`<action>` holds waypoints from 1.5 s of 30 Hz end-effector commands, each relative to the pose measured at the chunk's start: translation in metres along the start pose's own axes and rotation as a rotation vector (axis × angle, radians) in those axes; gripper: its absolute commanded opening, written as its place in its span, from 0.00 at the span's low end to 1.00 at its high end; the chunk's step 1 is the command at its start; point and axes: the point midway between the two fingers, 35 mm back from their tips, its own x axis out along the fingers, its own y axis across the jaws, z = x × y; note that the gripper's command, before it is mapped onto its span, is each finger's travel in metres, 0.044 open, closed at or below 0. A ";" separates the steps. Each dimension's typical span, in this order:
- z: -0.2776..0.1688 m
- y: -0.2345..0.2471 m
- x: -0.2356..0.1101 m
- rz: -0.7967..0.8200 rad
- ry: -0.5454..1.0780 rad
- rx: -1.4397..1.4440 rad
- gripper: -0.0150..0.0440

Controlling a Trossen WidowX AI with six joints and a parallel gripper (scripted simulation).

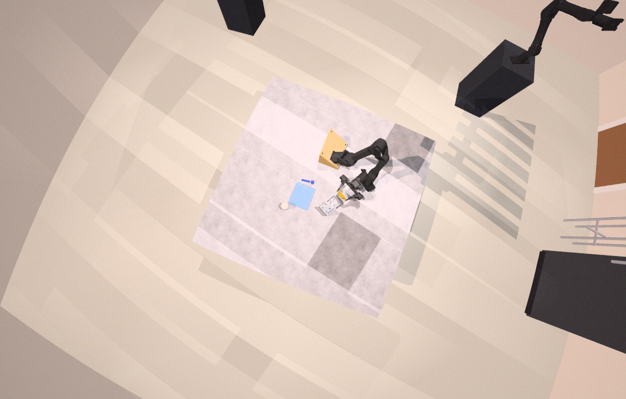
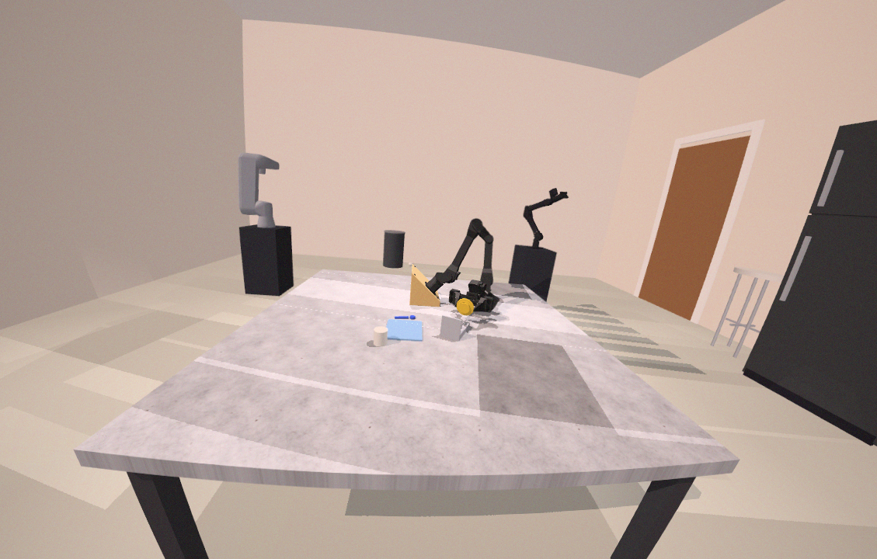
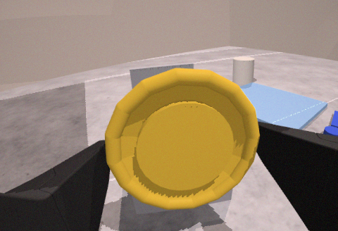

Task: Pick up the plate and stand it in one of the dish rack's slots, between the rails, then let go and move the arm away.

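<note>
My gripper (image 1: 344,194) (image 2: 468,306) (image 3: 182,140) is shut on a yellow plate (image 1: 341,197) (image 2: 464,306) (image 3: 183,137). It holds the plate on edge, face toward the wrist camera, with a black finger at each side of the rim. The grey dish rack (image 1: 327,206) (image 2: 450,327) stands on the table just in front of the plate. In the wrist view only the top of the rack's back panel (image 3: 151,72) shows above the plate; the rails and slots are hidden behind it. The plate hangs low over the rack's near end.
A light blue mat (image 1: 301,195) (image 2: 405,329) (image 3: 282,104) lies right of the rack, with a cream cup (image 1: 284,205) (image 2: 380,336) (image 3: 243,70) at its far corner and a blue spoon (image 1: 308,180) (image 2: 405,317) beside it. A tan wedge block (image 1: 331,146) (image 2: 420,292) holds the arm's base.
</note>
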 end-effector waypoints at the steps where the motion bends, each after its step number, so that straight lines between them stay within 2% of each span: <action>1: 0.001 -0.001 0.006 -0.003 -0.001 -0.005 0.25; 42: 0.007 -0.001 0.055 0.001 -0.007 0.015 0.25; 45: -0.003 -0.001 0.056 0.002 -0.007 0.020 0.25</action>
